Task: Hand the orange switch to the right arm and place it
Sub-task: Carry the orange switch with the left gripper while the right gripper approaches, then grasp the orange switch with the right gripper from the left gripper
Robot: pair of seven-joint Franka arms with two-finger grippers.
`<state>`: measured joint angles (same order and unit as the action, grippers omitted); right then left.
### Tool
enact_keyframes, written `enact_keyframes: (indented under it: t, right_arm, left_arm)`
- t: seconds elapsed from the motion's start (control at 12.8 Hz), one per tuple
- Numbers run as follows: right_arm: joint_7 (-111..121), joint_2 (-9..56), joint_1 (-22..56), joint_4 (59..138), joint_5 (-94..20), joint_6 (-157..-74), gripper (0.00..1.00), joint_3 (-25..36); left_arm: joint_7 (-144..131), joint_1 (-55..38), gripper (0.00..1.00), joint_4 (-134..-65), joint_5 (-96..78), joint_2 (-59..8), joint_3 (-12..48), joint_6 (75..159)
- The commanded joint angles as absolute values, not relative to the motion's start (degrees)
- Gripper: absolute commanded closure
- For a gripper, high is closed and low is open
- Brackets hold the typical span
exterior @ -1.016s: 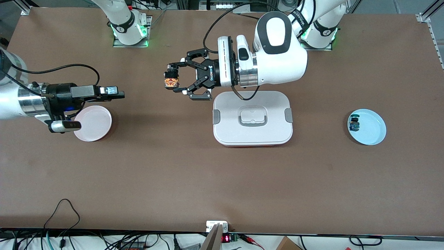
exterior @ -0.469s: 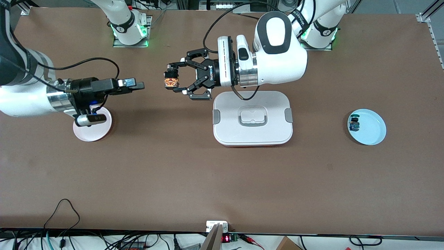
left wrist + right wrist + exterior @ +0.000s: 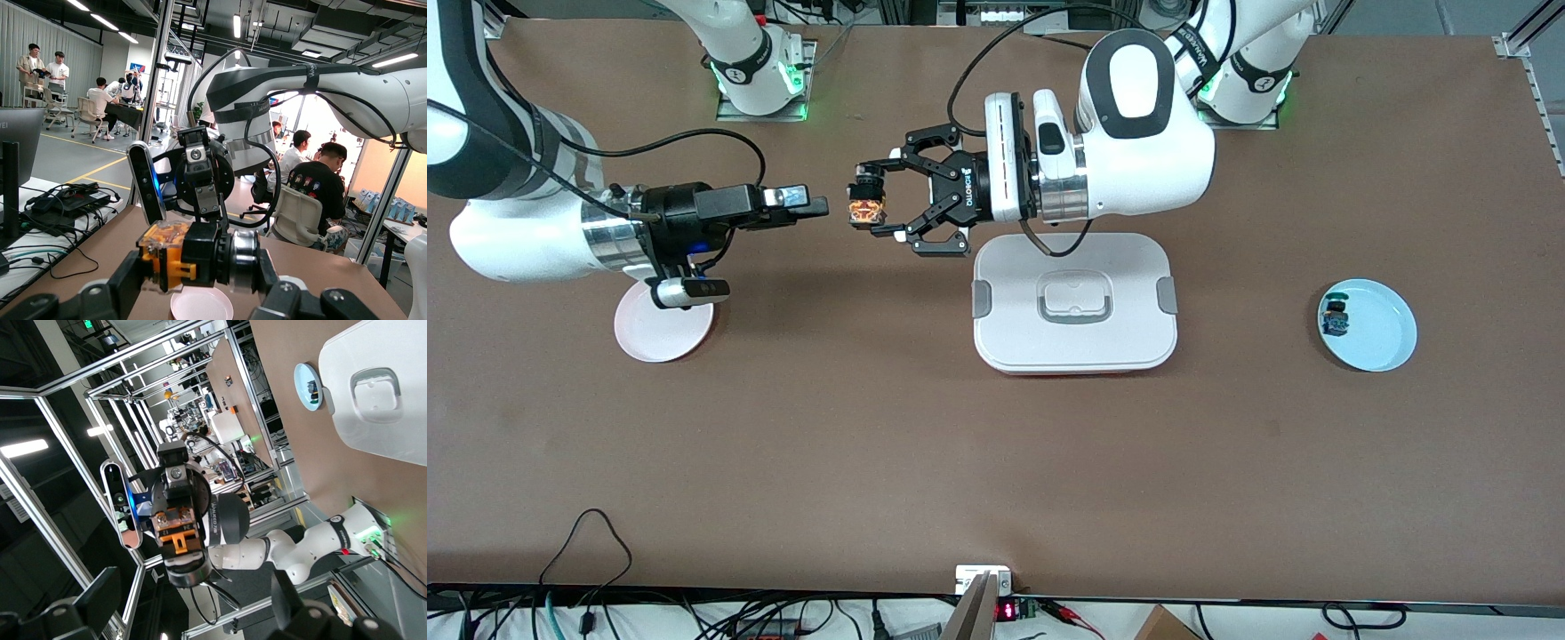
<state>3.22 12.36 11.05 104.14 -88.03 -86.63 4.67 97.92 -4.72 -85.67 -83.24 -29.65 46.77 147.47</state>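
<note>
Orange switch (image 3: 865,211) being gripped sideways in left gripper (image 3: 871,206), held in air over bare table toward top edge, offered for handoff. Right gripper (image 3: 818,207) being lined up just beside it, fingers spread, nothing held. Pink plate (image 3: 660,333) probably drop spot.

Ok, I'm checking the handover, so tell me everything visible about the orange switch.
The orange switch is a tiny part with a black body and orange-yellow plastic sections, a silvery ring showing at one end in the left wrist view. The left gripper holds it between its fingertips, up in the air over bare table, lying sideways. The right gripper, open, faces it closely without touching. Nothing else touches it.
</note>
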Motion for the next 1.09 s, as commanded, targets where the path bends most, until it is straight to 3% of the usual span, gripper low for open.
enact_keyframes:
  t: [0.0,1.02]
  right_arm:
    - [3.4,11.6,13.1,105.1,-90.6,-89.9,0.00,4.8]
    - [3.4,12.3,17.5,105.1,-93.2,-92.5,0.04,4.8]
  left_arm:
    - [97.9,-4.6,1.00,-86.0,-84.9,-28.7,47.0,148.2]
    - [98.0,-4.7,1.00,-86.0,-84.9,-28.7,47.0,148.2]
